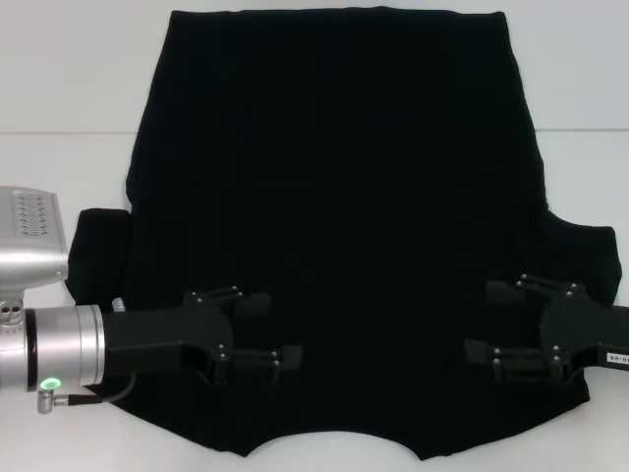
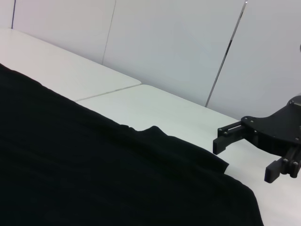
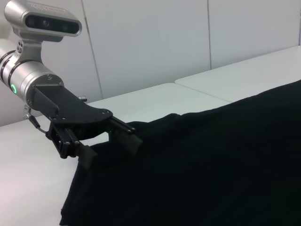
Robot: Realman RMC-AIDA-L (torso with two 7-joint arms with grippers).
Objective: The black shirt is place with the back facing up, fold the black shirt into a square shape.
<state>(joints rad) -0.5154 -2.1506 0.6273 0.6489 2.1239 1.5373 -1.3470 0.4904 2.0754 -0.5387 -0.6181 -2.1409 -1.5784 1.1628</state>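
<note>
The black shirt [image 1: 334, 197] lies spread flat on the white table, plain side up, hem at the far end and collar notch at the near edge. My left gripper [image 1: 263, 330] is open over the shirt's near left part, beside the left sleeve [image 1: 98, 251], with nothing between its fingers. My right gripper [image 1: 488, 323] is open over the near right part, by the right sleeve [image 1: 585, 256]. The left wrist view shows the shirt [image 2: 94, 179] and the right gripper [image 2: 247, 157] beyond it. The right wrist view shows the shirt [image 3: 211, 165] and the left gripper [image 3: 108, 149] at its edge.
The white table [image 1: 59, 79] has a seam line running across behind the sleeves. Bare table surface shows on both sides of the shirt. A pale panelled wall [image 2: 188, 47] stands behind the table in the wrist views.
</note>
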